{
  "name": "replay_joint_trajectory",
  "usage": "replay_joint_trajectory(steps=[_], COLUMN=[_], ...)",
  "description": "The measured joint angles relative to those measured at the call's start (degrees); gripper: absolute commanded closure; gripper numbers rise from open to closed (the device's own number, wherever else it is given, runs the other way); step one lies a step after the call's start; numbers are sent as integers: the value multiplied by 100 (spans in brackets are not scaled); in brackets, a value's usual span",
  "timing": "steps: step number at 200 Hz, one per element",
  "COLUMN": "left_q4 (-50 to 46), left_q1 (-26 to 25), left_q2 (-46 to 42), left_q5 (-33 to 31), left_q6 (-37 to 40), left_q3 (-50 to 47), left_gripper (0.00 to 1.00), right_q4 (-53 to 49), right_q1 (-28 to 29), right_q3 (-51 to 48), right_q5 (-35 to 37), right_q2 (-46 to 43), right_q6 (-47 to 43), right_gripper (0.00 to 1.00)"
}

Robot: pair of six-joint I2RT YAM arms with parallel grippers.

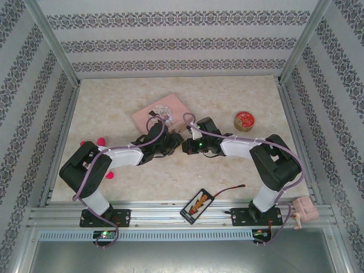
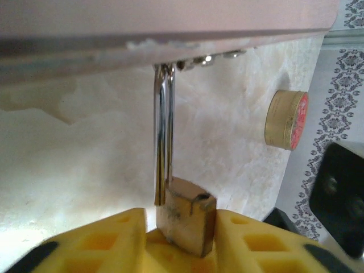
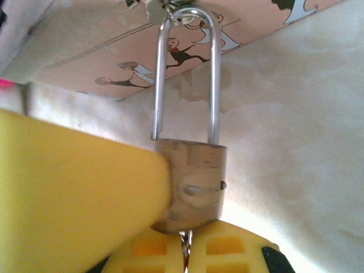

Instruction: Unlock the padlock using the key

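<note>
The left gripper clamps the padlock by its body, jaws parted just that width, shackle pointing to 12 o'clock. At its 6 o'clock the right gripper, jaws almost closed, pinches the key against the underside.

key mostly hidden, pink box cropped

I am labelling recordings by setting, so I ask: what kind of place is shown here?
Probably a robot test cell, not a home: metal frame posts, wallpaper-printed wall panels, and the left arm and right arm bolted to a rail at a marble-look tabletop.
</note>
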Motion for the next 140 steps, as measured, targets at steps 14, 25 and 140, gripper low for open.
replay_joint_trajectory(steps=[14, 25, 140], left_q4=[-66, -131, -664], left_q1=[0, 2, 68], left_q2=[-20, -39, -487], left_q5=[-7, -11, -584], left_q6=[9, 22, 227], left_q3=[0, 0, -24], left_gripper=[55, 53, 35], right_q4=[315, 463, 573], right_q1=[-195, -280, -304], right_q3=[-133, -199, -225], right_q5=[-299, -439, -540], right_q2=[72, 79, 72], right_q6=[280, 417, 654], right_gripper=[100, 100, 97])
